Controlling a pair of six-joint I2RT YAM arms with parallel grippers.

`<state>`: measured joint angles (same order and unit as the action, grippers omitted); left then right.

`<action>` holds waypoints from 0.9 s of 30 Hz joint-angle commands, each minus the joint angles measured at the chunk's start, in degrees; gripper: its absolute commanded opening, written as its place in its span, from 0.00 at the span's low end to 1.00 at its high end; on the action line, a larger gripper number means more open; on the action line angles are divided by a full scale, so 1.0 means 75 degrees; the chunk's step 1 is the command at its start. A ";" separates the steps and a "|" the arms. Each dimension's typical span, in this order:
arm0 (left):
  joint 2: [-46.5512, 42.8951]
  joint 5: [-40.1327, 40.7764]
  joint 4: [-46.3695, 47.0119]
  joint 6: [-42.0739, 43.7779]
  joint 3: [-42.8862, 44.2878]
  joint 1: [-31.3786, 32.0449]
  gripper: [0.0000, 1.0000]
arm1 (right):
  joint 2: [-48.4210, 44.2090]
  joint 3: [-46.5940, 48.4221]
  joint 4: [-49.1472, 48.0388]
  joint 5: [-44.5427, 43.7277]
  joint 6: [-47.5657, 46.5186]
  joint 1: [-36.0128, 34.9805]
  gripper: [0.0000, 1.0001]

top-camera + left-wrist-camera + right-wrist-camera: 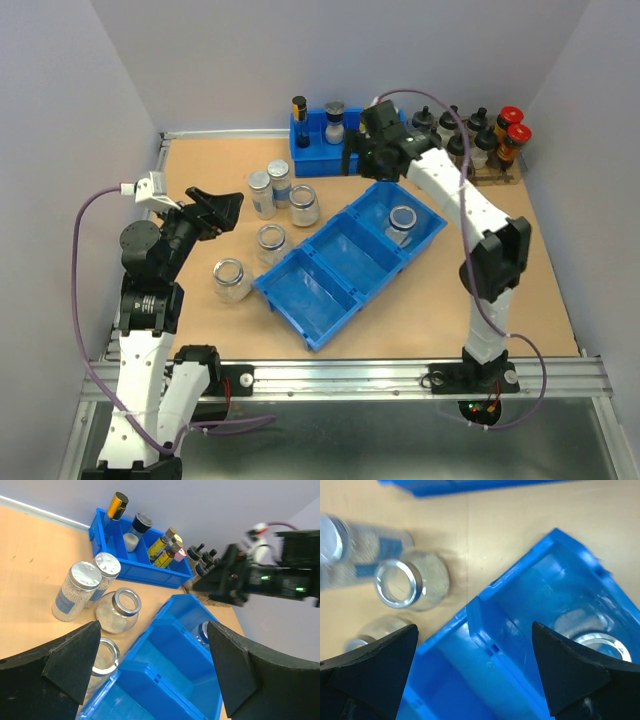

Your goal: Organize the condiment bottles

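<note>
Six clear glass jars show in the top view. Two silver-capped jars [260, 191] [279, 181] stand side by side at centre left. Three open jars [303, 205] [270, 242] [231, 279] stand on the table near them. One open jar [403, 222] sits in the far compartment of the blue three-compartment tray [330, 300]. My left gripper [228, 212] [152, 645] is open and empty, left of the jars. My right gripper [365, 160] [475, 645] is open and empty, above the tray's far end [520, 585]. The left wrist view shows the capped jars [75, 592] and the tray [165, 670].
A small blue bin [310, 158] with tall bottles stands at the back centre. A rack of dark bottles with black and red caps [480, 140] stands at the back right. Grey walls close in the table on three sides.
</note>
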<state>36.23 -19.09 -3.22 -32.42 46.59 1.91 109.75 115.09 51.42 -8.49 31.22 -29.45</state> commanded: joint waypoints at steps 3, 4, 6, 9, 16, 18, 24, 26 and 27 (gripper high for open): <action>-0.0213 0.0096 0.0196 0.0058 0.0105 0.0050 0.99 | 0.1080 0.1235 -0.0539 0.1273 -0.2954 -0.0829 1.00; -0.0213 0.0120 0.0172 0.0046 0.0105 0.0050 0.99 | 0.1313 0.1341 -0.0563 0.1226 -0.3084 -0.0912 1.00; -0.0272 0.0155 0.0137 0.0093 0.0116 0.0050 0.99 | 0.1467 0.1482 -0.0727 0.1377 -0.3330 -0.1065 1.00; -0.0354 0.0202 0.0055 0.0140 0.0128 0.0050 0.99 | 0.1725 0.1705 -0.0914 0.1495 -0.3635 -0.1322 1.00; -0.0447 0.0307 -0.0191 0.0327 0.0198 0.0050 0.99 | 0.2439 0.2221 -0.0950 0.0515 -0.3695 -0.1698 1.00; -0.0471 0.0319 -0.0249 0.0351 0.0198 0.0050 0.99 | 0.2708 0.2338 -0.0996 0.0289 -0.3613 -0.1733 1.00; -0.0518 0.0366 -0.0390 0.0456 0.0280 0.0050 0.99 | 0.3260 0.2736 -0.1523 -0.0753 -0.3472 -0.1932 1.00; -0.0518 0.0354 -0.0437 0.0491 0.0362 0.0050 0.99 | 0.3518 0.2959 -0.1629 -0.1058 -0.3355 -0.1956 1.00; -0.0518 0.0401 -0.0461 0.0514 0.0386 0.0050 0.99 | 0.3588 0.3018 -0.1699 -0.1140 -0.3331 -0.1956 1.00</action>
<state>33.10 -16.53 -7.62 -30.35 46.65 1.91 135.94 131.52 43.51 -10.87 5.43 -43.07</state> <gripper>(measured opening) 0.986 0.998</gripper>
